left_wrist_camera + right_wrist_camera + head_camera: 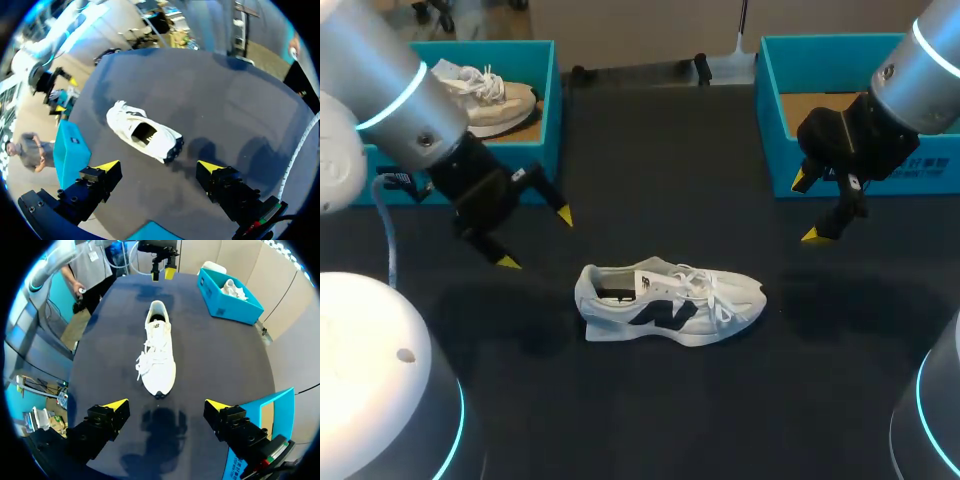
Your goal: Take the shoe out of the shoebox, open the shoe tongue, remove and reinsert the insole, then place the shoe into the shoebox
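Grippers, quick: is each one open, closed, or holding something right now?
Left gripper: open, holding nothing, apart from the shoe.
Right gripper: open, holding nothing, also clear of the shoe.

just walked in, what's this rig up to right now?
Nothing is being held. The white shoe stands on its sole mid-table, outside both boxes, toe towards the right arm. The left gripper and right gripper hang open on either side of it, not touching it. The left shoebox holds a second, beige shoe; the right shoebox looks empty.
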Robot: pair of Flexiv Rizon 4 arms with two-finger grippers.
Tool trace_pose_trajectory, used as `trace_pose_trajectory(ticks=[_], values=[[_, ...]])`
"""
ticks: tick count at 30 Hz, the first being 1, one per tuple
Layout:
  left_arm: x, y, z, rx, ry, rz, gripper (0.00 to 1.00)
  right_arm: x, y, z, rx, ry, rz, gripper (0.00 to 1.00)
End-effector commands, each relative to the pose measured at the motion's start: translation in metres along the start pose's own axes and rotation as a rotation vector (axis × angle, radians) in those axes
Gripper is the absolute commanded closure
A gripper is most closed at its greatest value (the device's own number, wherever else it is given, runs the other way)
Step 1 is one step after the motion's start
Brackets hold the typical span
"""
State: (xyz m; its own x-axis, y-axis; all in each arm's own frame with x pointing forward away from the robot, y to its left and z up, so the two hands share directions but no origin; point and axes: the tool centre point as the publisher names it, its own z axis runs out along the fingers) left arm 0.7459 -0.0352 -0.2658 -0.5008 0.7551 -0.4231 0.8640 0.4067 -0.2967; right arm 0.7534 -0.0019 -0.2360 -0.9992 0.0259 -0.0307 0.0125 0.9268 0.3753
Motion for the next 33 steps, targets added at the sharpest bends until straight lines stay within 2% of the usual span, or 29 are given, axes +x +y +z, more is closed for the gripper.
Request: trace_pose_trajectory(ticks=[1, 6, 7, 9, 12, 18, 21, 23, 31, 33], values=[[0.005, 0.001, 0.003, 0.001, -0.084, 0.006, 0.00, 0.000, 0.000, 0.001, 0.003, -0.001, 0.001, 0.00], [0.005, 0.001, 0.003, 0.001, -0.084, 0.006, 0.00, 0.000, 0.000, 0.001, 0.003, -0.001, 0.001, 0.00], [0.012, 0.003, 0.005, 0.015, -0.068, -0.017, 0.00, 0.000, 0.000, 0.001, 0.003, -0.001, 0.001, 0.00], [0.025, 0.007, 0.009, 0.091, -0.046, -0.134, 0.00, 0.000, 0.000, 0.001, 0.003, -0.001, 0.001, 0.00], [0.039, 0.014, 0.009, 0.130, -0.067, -0.257, 0.00, 0.000, 0.000, 0.001, 0.003, -0.001, 0.001, 0.00], [0.059, 0.030, 0.014, 0.198, -0.137, -0.449, 0.00, 0.000, 0.000, 0.001, 0.003, -0.001, 0.001, 0.00], [0.065, 0.034, 0.019, 0.270, -0.161, -0.546, 0.00, 0.000, 0.000, 0.001, 0.003, -0.001, 0.001, 0.00], [0.067, 0.036, 0.022, 0.362, -0.201, -0.646, 0.00, 0.000, 0.000, 0.001, 0.003, -0.001, 0.001, 0.00], [0.080, 0.034, 0.030, 0.462, -0.368, -0.873, 0.00, 0.000, 0.000, 0.001, 0.003, -0.001, 0.001, 0.00], [0.083, 0.033, 0.032, 0.526, -0.424, -0.951, 0.00, 0.000, 0.000, 0.001, 0.003, -0.001, 0.001, 0.00]])
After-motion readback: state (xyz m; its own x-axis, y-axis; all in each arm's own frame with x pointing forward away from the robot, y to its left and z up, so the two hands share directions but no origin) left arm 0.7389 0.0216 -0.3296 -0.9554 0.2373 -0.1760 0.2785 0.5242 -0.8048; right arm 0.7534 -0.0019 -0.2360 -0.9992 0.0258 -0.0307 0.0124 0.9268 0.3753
